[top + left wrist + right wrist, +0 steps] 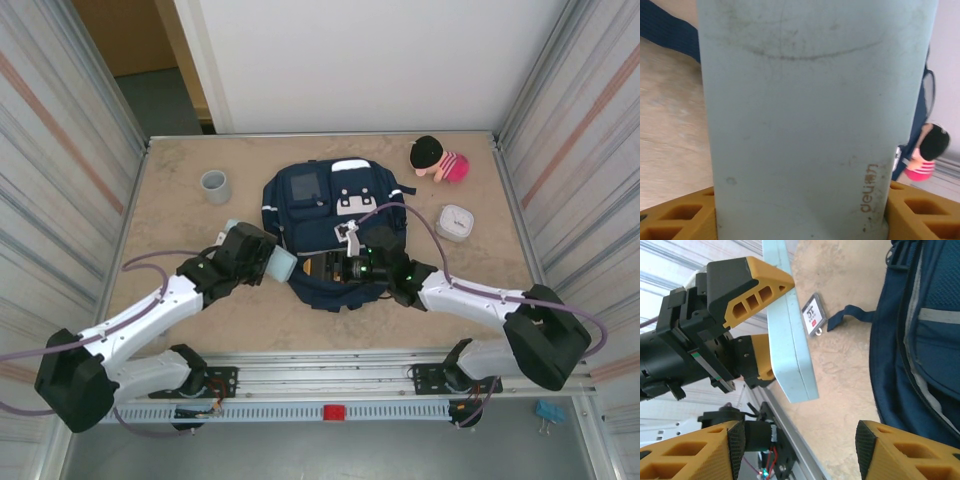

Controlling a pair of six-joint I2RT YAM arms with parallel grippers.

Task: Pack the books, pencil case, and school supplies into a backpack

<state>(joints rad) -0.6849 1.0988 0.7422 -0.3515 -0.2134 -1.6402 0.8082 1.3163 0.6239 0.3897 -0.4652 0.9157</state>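
The navy backpack [330, 210] lies flat in the middle of the table, its grey patch on top. My left gripper [266, 257] hovers at the bag's lower left edge, shut on the pale teal pencil case [281, 265]. In the left wrist view the case [805, 120] stands between the orange fingers [680, 217]. My right gripper [308, 268] sits over the bag's near edge, facing the case. Its jaws [800, 450] are open with bare table between them, and the held case [790, 340] hangs just beyond, beside the backpack [920, 340]. The book is hidden.
A grey cup [215, 185] stands at the back left. A plush doll [438, 160] and a small white box [455, 222] lie to the right of the bag. A tag on a strap [814, 315] rests on the table. Metal walls close both sides.
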